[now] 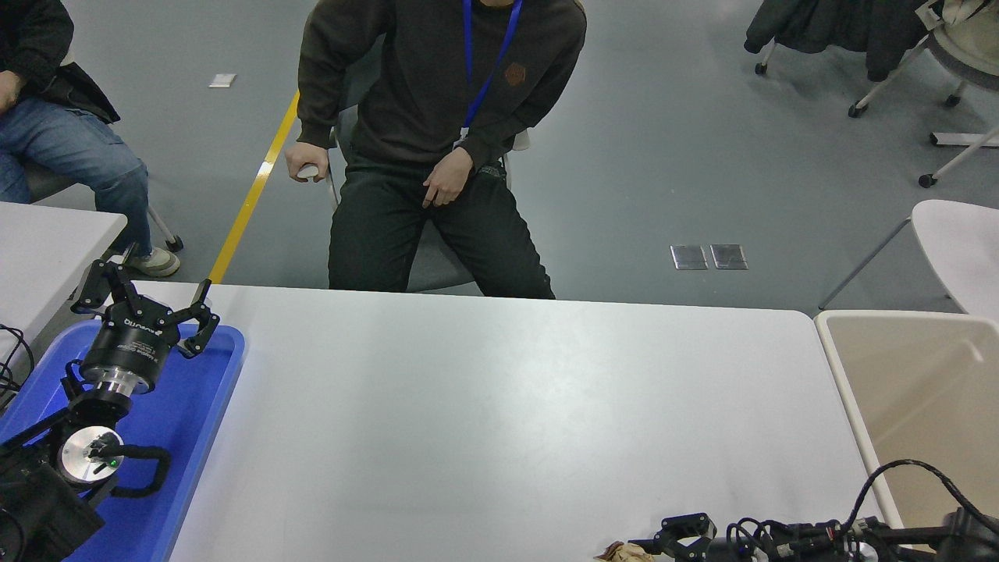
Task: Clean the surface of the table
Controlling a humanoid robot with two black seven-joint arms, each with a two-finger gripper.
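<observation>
The table surface (499,414) fills the frame's middle, its long axis left to right. The right gripper (671,540) sits low at the bottom edge, nearest a crumpled brownish wad (624,553) just left of it; whether its fingers are apart cannot be told. The left gripper (148,300), fingers spread, hangs over the blue tray (211,390) at lower left.

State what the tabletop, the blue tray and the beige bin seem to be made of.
The table surface: likely laminate, matte white-grey, with only soft, diffuse light patches. Blue tray: looks like matte moulded plastic, with a rounded raised rim. Beige bin: probably smooth plastic with a pale rim.
</observation>
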